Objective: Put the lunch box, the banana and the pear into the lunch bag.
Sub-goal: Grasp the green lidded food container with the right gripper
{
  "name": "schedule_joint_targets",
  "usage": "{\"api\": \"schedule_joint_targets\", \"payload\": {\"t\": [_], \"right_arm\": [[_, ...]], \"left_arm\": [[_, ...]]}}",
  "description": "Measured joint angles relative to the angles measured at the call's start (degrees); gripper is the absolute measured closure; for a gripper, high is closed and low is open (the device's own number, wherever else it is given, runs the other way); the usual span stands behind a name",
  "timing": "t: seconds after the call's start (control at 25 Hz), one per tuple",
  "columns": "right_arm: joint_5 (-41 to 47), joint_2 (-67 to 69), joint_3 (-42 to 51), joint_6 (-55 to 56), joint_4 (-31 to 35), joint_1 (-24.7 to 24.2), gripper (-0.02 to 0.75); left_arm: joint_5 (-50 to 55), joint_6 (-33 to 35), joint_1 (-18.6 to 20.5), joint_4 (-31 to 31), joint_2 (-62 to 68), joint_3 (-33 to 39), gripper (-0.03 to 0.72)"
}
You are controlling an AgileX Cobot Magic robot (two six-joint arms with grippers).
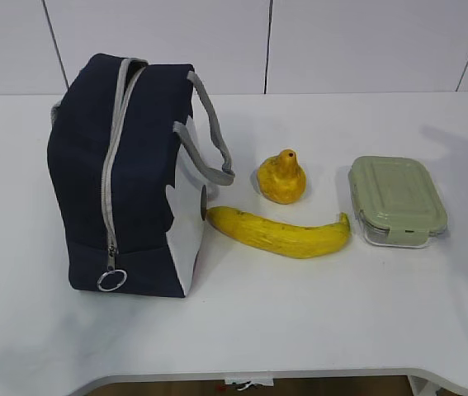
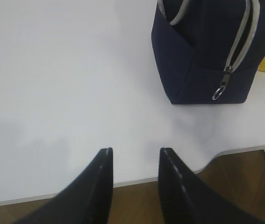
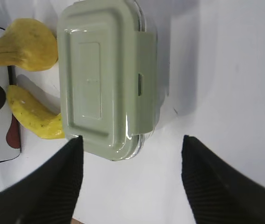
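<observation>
On the white table [image 1: 316,330], the bag [image 1: 126,173] stands at the left, upright, its grey zipper [image 1: 111,173] running down the near end to a metal ring pull [image 1: 111,280] that hangs just above the tabletop. The zipper looks closed along the part that shows; two grey handles [image 1: 209,136] droop over the bag's right side.

Just right of the bag lies the banana [image 1: 279,233], flat on the table, one end close beside the bag's white lower panel, the other curling up near the box [image 1: 396,200]. Behind the banana sits the pear [image 1: 281,177], stem end up, apart from bag and box. The box rests at the far right, green lid on.

The left gripper [image 2: 134,179] hovers over the table's near edge, well short of the bag — its two dark fingers [image 2: 99,186] stand a little apart with nothing between them. The right gripper [image 3: 131,172] hangs above the box's near end, fingers [image 3: 60,182] spread narrower than the box's short side and holding nothing — one tip appears to overlap the lid's corner, though contact cannot be told. In the exterior view only a dark sliver shows at the right edge.
</observation>
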Motion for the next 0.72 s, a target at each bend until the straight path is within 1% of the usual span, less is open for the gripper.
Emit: {"api": "schedule_joint_targets", "payload": {"t": [0.04,0.16,0.24,0.36,0.56,0.72], "right_arm": [[0.0,0.2,0.0,0.0,0.4,0.0,0.235],[0.0,2.0,-0.1,1.3,1.0,0.0,0.15],[0.0,3.8,-0.1,1.4,1.2,0.0,0.129],[-0.3,5.9,-0.1,-0.9,2.8,0.0,0.127],[-0.7,8.8,-0.2,-7.7,9.6,0.0,0.142],[-0.9,12.0,-0.2,-10.1,11.1,0.0,0.146]], "left_arm": [[0.0,0.0,0.0,0.0,0.0,0.0,0.431],[0.0,-0.1,0.0,0.0,0.0,0.0,0.431],[0.0,-0.1,0.0,0.0,0.0,0.0,0.431],[0.0,-0.1,0.0,0.0,0.0,0.0,0.431],[0.0,-0.2,0.0,0.0,0.0,0.0,0.431],[0.0,-0.3,0.0,0.0,0.0,0.0,0.431]]}}
